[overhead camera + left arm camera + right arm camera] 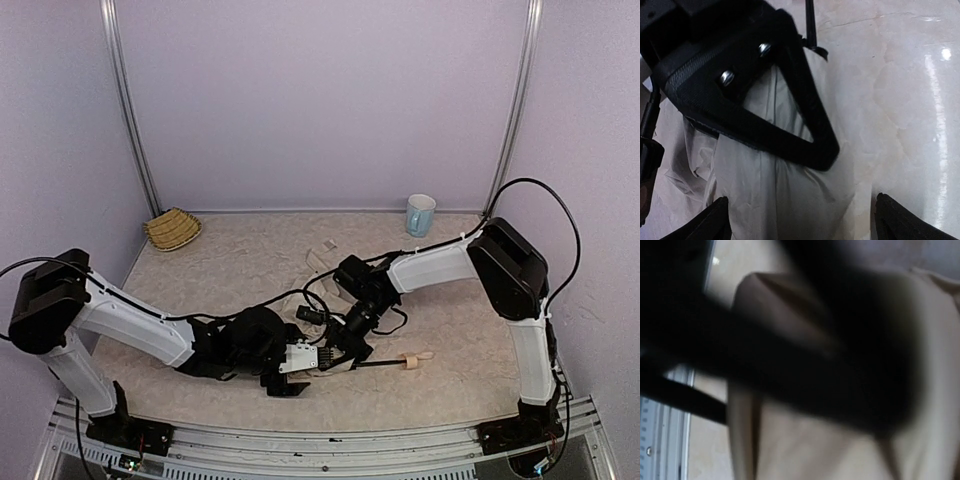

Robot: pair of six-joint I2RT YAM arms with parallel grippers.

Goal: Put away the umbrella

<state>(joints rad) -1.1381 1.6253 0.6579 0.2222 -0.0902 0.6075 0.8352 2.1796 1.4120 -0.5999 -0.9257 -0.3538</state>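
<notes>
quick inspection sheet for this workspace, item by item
surface: beige marbled table, no spills seen
job's things: umbrella lying mid-table, cream canopy loose and crumpled, tan handle pointing right
clutter: straw basket in the far left corner; pale blue mug far right, upright
hands: left hand open, fingers either side of the canopy; right hand down at the umbrella, grip unclear as its own view is blurred
cables: black cables loop off both arms
surroundings: lilac walls, metal corner posts; nothing else seen
</notes>
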